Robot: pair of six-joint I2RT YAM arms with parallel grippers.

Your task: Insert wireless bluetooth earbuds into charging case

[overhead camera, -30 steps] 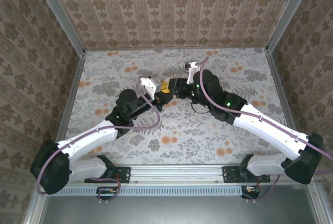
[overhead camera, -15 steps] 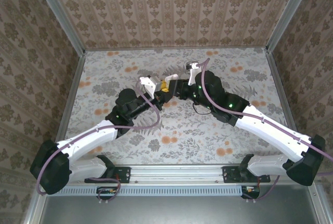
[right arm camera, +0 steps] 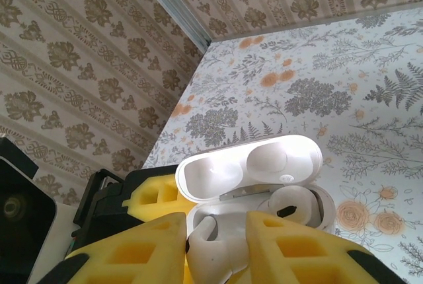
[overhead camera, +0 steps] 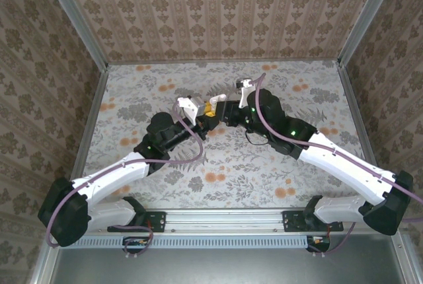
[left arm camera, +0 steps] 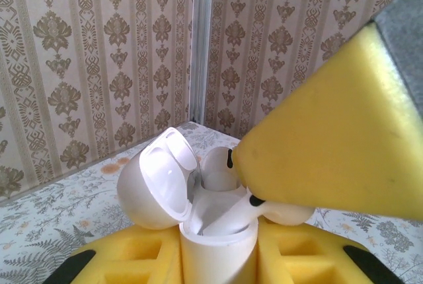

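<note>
The charging case (left arm camera: 218,248) stands upright between my left gripper's (left arm camera: 218,261) yellow pads, which are shut on it, with its lid (left arm camera: 155,185) swung open. One earbud (left arm camera: 218,168) sits in its socket at the far side. My right gripper (right arm camera: 215,257) is shut on the other earbud (right arm camera: 215,251), whose stem leans into the case's near socket while its head (left arm camera: 284,211) rests over the rim. In the right wrist view the open lid (right arm camera: 248,165) and the seated earbud (right arm camera: 294,205) lie just beyond the fingers. From above, both grippers meet at the case (overhead camera: 217,99) at mid-table.
The floral tabletop (overhead camera: 277,172) is bounded by patterned walls and a metal corner post (left arm camera: 200,39). Both arms reach in from the near edge, the right one trailing a purple cable (overhead camera: 264,125).
A second ago the white lid already showed between the grippers in the top view, as it does now. The right wrist has shifted slightly. The left arm holds still.
</note>
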